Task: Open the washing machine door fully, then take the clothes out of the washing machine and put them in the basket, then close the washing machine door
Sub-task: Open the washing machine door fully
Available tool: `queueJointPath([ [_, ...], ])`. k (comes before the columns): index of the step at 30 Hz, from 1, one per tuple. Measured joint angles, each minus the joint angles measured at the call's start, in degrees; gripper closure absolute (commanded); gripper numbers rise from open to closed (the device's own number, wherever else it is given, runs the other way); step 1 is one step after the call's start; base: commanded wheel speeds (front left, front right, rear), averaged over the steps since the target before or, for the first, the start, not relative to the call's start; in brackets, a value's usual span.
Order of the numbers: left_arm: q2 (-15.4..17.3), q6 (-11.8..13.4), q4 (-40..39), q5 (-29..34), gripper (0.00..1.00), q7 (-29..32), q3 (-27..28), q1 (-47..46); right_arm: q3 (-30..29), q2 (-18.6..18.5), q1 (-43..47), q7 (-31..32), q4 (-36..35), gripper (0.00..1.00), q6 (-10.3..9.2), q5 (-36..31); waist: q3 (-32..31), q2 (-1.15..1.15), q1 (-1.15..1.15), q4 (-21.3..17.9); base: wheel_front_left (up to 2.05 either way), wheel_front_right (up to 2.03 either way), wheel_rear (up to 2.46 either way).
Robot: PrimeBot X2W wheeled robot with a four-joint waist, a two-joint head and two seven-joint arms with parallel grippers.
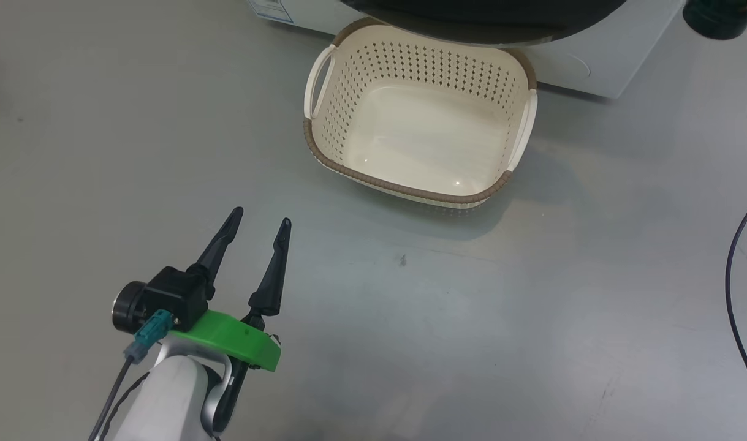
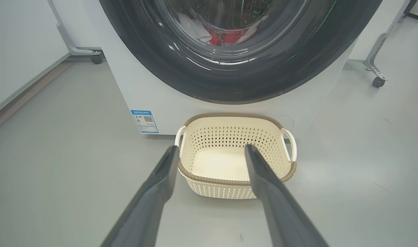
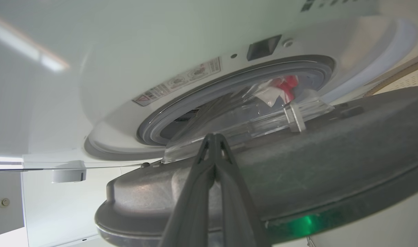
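Scene: you are looking at a white washing machine (image 2: pixel 154 96) on a grey floor (image 1: pixel 532 306), with its round door part-way open.
Washing machine door (image 3: pixel 298 171): in the right wrist view its grey inner face fills the lower right. Its clear glass bowl (image 3: pixel 246 116) bulges toward the grey rubber ring (image 3: pixel 315 77) at centre.
Right gripper (image 3: pixel 214 137): rises from bottom centre, fingers pressed together with nothing visible between them, tips against the door's inner side beside the bowl.
Left gripper (image 1: pixel 261 217): lower left of the head view, fingers apart and empty, above bare floor, well apart from the basket.
Clothes (image 3: pixel 286 85): red and white fabric inside the drum, seen through the glass, upper centre-right of the right wrist view.
Basket (image 1: pixel 404 187): upper centre of the head view, empty, on the floor just in front of the machine and under the door's black rim.
Step, as a judgement: the door is not yet fully open, so nothing can come out yet.
Door handling: likely rigid and hinged, so it should swing rather than lift. The glossy rim looks slippery — press on the matt grey inner face or hook the rim edge, and keep off the glass.
Clothes handling: likely light, limp and prone to drape or snag on the ring — pinch a bunched fold, not a loose edge.
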Motion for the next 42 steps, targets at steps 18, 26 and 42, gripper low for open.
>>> queueJointPath([
  [18,0.07,0.01,0.24,0.90,0.00,0.00,-0.03,1.03,1.54,2.22,3.94,2.80,2.64,1.00,0.01,0.01,-3.81,0.00,0.00,-1.16,0.00,0.00,0.00],
  [26,0.09,0.01,0.26,1.07,0.00,0.00,0.20,1.45,2.44,2.92,5.98,4.12,3.07,1.00,0.01,0.00,-5.28,0.00,0.00,-1.57,0.00,0.00,0.00],
  [42,0.23,0.00,0.32,1.94,0.00,0.00,0.47,3.20,4.78,5.10,10.10,6.97,3.82,1.00,0.01,-0.18,-7.85,0.00,0.00,-2.91,0.00,0.00,0.00],
])
